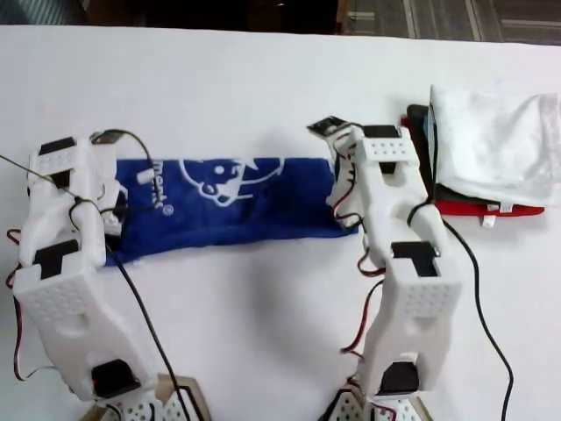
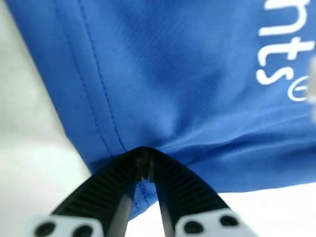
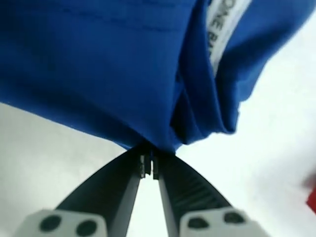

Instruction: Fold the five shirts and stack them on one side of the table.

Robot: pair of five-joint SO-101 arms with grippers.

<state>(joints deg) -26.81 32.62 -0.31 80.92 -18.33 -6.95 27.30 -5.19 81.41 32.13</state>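
A blue shirt (image 1: pixel 230 203) with a white print lies as a long folded band across the middle of the white table (image 1: pixel 263 96). At its left end my left gripper (image 2: pixel 145 165) is shut on the hem of the blue shirt (image 2: pixel 187 79). At the other end my right gripper (image 3: pixel 148 163) is shut on the bunched edge of the blue shirt (image 3: pixel 98 69), near its neck label (image 3: pixel 224 24). A stack of folded shirts (image 1: pixel 491 158) lies at the table's right side, a white one on top, with dark and red ones under it.
Both white arms rise from bases at the near edge, the left arm (image 1: pixel 66 289) and the right arm (image 1: pixel 403 263), with black cables (image 1: pixel 482 298) trailing over the table. Open table lies beyond the blue shirt and between the arms.
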